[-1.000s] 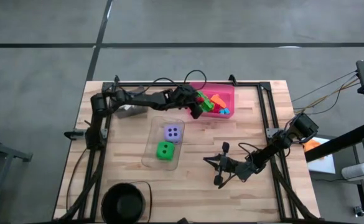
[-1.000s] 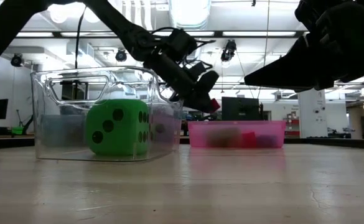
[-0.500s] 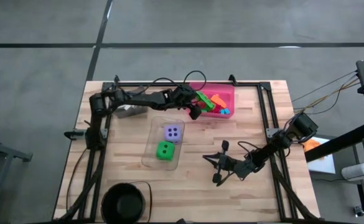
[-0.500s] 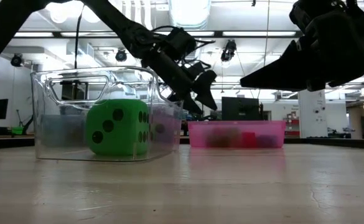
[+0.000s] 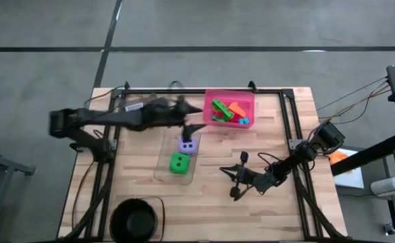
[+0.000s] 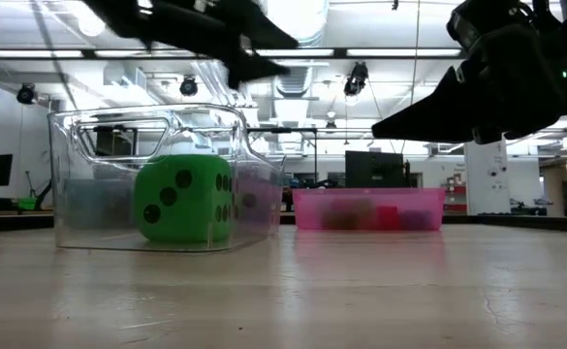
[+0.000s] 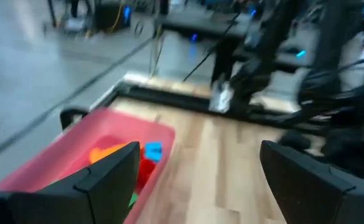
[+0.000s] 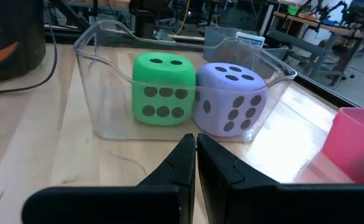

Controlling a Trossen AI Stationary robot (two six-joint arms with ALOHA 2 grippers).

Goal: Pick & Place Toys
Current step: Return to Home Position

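Left gripper (image 7: 199, 152): jaws wide apart, holding nothing, raised between pink bin (image 5: 231, 92) and clear bin (image 8: 107, 106).
Right gripper (image 8: 193, 149): fingers pressed together, holding nothing, low over the bench's near-right part.
Bricks (image 5: 227, 111): green, orange, teal; in pink bin, far edge.
Purple die (image 5: 188, 144), green die (image 5: 179, 163): side by side in clear bin, bench centre.
Black bowl (image 5: 135, 217): near-left corner.

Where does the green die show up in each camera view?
High view: green die, lower centre, next to the purple die.
Low view: green die, left of centre.
Left wrist view: not in it.
Right wrist view: green die, upper centre, beside the purple die.
Shared landmark: the clear bin holding it.
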